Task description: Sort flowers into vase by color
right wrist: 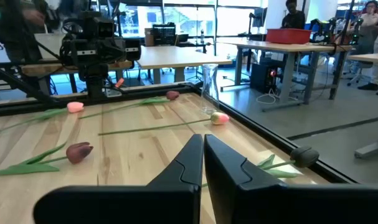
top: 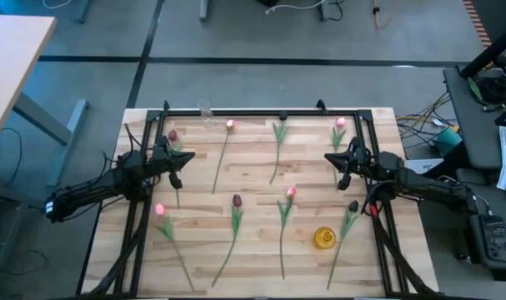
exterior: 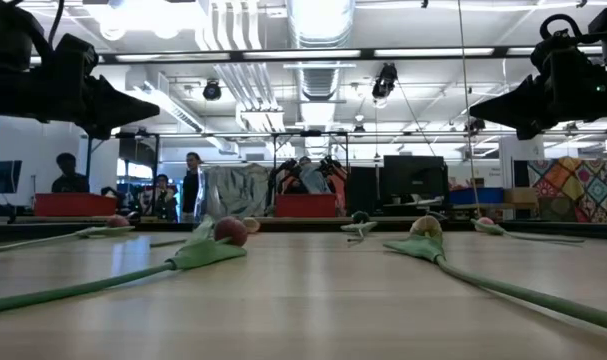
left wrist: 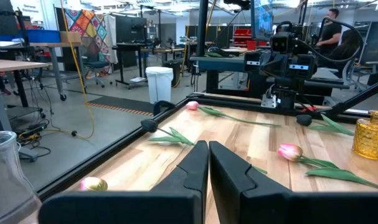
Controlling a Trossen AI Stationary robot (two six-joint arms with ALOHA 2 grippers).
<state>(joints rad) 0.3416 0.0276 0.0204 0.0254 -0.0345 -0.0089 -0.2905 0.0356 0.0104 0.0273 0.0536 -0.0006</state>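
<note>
Several artificial tulips lie flat on the wooden table [top: 261, 179] in two rows. In the far row are a maroon one [top: 172, 136] and pink ones [top: 230, 125] [top: 339, 123]. In the near row are pink ones [top: 160, 209] [top: 291, 192] and two dark ones [top: 237, 200]. My left gripper [top: 179, 164] [left wrist: 208, 149] hovers shut beside the far-left maroon tulip. My right gripper [top: 337, 163] [right wrist: 203, 143] hovers shut near the far-right pink tulip. A clear glass vase [top: 205, 108] [right wrist: 208, 87] stands at the far edge. A yellow glass vase [top: 323, 237] [left wrist: 370, 134] stands near right.
A black metal frame [top: 261, 112] runs around the table's far edge and sides. The arms face each other across the table's middle. Desks, cables and people show in the room beyond. Bare wood lies between the two rows of tulips.
</note>
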